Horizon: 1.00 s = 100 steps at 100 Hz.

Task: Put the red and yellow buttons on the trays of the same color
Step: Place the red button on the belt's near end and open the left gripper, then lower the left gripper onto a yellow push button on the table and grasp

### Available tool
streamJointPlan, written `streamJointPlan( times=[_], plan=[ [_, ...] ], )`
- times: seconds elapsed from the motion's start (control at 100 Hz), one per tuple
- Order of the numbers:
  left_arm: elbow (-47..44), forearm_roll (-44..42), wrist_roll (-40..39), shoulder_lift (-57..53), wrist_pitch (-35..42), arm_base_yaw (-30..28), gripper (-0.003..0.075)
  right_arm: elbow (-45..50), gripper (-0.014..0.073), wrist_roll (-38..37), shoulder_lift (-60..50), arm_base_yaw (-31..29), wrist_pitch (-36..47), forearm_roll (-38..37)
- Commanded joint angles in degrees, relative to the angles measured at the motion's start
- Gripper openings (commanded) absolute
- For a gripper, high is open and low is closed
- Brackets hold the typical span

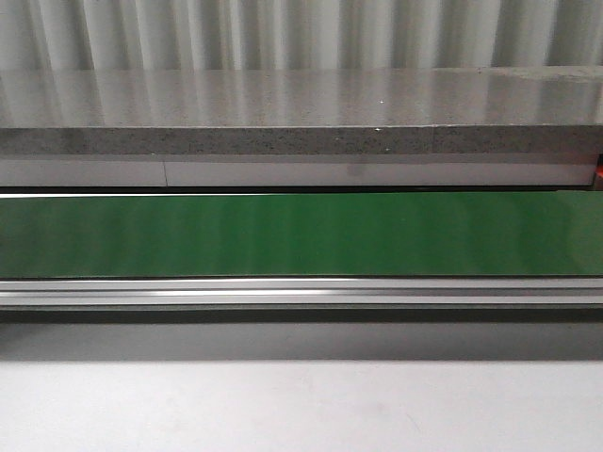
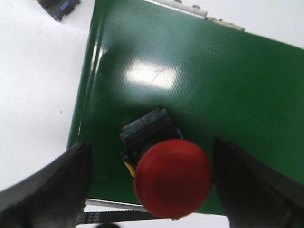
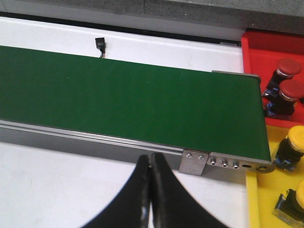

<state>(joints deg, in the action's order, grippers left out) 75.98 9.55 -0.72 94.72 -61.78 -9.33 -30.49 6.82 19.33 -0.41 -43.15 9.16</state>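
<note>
White surface carries our green conveyor belt. Between the spread fingers of our left gripper we see a red button lying on the belt, untouched. Our right gripper is closed on nothing; beyond it to one side sit the red tray and yellow tray, holding buttons.

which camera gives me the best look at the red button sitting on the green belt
The left wrist view: the red button fills the space between the open left gripper fingers, on the green belt. The front view shows only bare belt; the right wrist view shows other buttons in the trays, not this one.
</note>
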Motion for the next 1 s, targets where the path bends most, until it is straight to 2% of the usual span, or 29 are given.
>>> streamJointPlan(
  times=[0.0,0.16,0.42,0.81,0.99],
  plan=[
    [3.5,1.6,-0.1,-2.1,0.9,0.2,0.0531,-1.5,-0.0058,0.6,0.4,0.0,4.3,0.0],
    [7.6,1.1,-5.0,-2.1,1.9,0.1,0.0531,-1.5,-0.0058,0.6,0.4,0.0,4.3,0.0],
    [12.0,-7.9,-17.9,0.2,2.4,-0.3,0.0526,-1.5,-0.0058,0.6,0.4,0.0,4.3,0.0],
    [21.6,-6.9,-27.1,10.1,-5.6,-5.0,0.0526,-1.5,-0.0058,0.6,0.4,0.0,4.3,0.0],
    [22.7,-5.4,-30.3,13.0,-4.7,-5.6,0.0526,-1.5,-0.0058,0.6,0.4,0.0,4.3,0.0]
  ],
)
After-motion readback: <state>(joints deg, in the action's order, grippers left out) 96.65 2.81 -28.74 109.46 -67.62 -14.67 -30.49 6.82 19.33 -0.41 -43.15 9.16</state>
